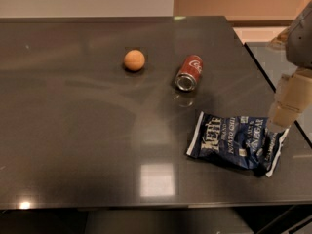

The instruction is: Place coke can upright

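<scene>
Coke can (pixel 189 72) lay on its side on the table (pixel 73 130), well apart from my gripper (pixel 279 118), which hung down at the right above the chip bag (pixel 234 143); its grip I couldn't tell

The coke can (pixel 189 72), lying on its side, carries white script lettering that reads as part of the Coca-Cola logo. The dark blue chip bag (pixel 234 143) shows white print: "Kettle" in large letters, then "Brand", "Potato Chips" and, partly legible, "Vinegar". The gripper (pixel 275 125) hangs over the bag's right end.
</scene>
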Controlling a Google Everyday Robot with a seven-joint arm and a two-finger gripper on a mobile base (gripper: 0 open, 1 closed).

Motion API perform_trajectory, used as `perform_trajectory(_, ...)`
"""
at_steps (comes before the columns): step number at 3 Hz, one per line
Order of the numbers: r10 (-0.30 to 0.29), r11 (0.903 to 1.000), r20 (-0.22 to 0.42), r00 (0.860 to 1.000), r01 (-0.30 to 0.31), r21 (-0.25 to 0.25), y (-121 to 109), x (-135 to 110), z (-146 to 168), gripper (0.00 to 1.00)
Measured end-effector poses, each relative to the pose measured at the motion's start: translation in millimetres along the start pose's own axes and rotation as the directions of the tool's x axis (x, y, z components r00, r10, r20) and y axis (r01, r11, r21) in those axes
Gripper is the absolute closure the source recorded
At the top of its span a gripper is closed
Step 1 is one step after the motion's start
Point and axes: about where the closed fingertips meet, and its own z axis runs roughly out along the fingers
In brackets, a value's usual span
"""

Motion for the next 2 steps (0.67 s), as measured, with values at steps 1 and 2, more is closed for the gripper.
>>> perform_trajectory(1, 0.0, 1.0, 0.0, 1.0, 0.0, 0.0, 0.0, 0.0, 0.0, 0.0)
perform_trajectory(2, 0.032, 0.9994, 0.027, 0.999, -0.031, -0.017, -14.5, -6.9, 3.3, 0.0)
